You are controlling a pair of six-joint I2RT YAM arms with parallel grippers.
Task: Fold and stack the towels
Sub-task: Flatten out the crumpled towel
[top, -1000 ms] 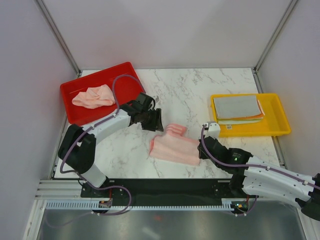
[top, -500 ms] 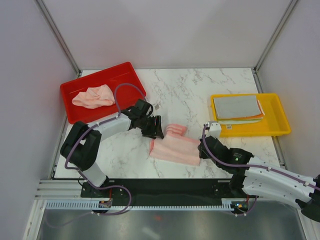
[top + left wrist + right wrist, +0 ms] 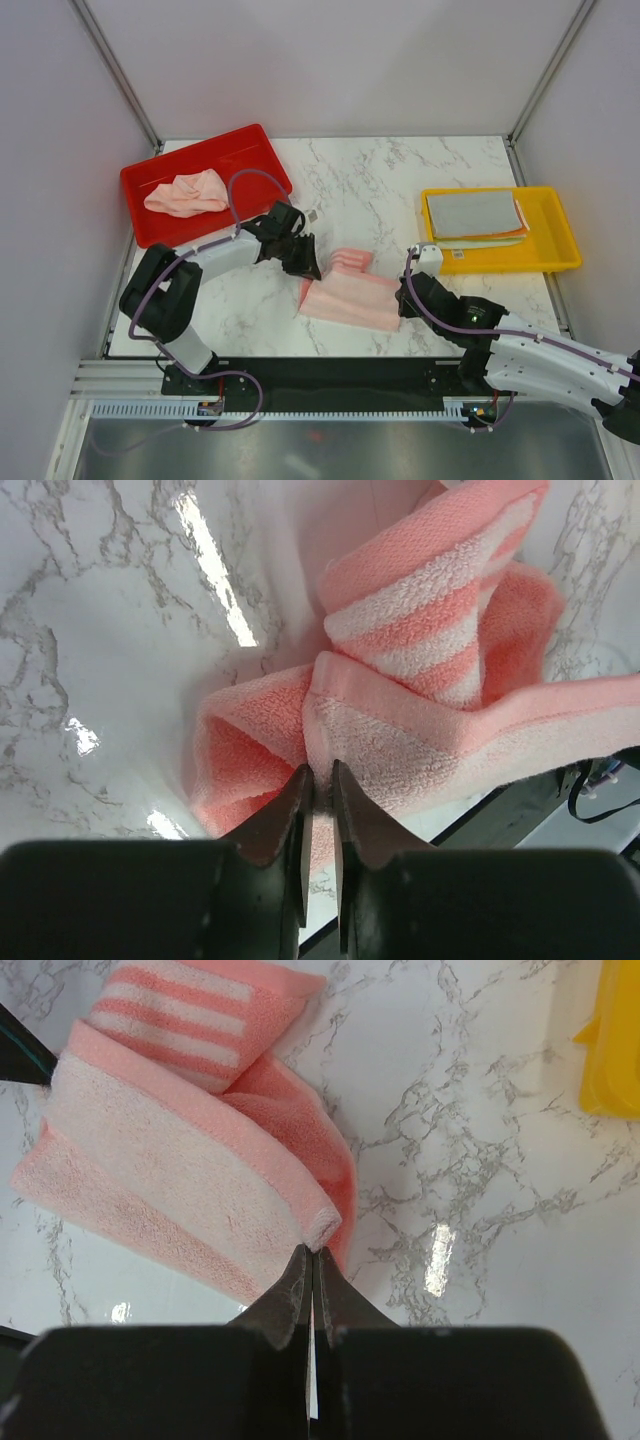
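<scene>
A pink towel with white stripes lies loosely folded in the middle of the marble table. My left gripper is at its left end, jaws pinched on a fold of the towel's pale edge at the left gripper's tips. My right gripper is at the right end. In the right wrist view the right gripper is shut, its tips nipping the rolled corner of the towel. A peach-pink towel lies crumpled in the red tray. Folded towels, grey on top, are stacked in the yellow tray.
The red tray stands at the back left, close behind my left arm. At the right, the yellow tray sits just beyond my right gripper. Bare marble lies between the trays. The black base rail runs along the near edge.
My left gripper came down and right to the towel's left end and closed from half open onto its edge. The right arm and the towel's right end stayed put.
</scene>
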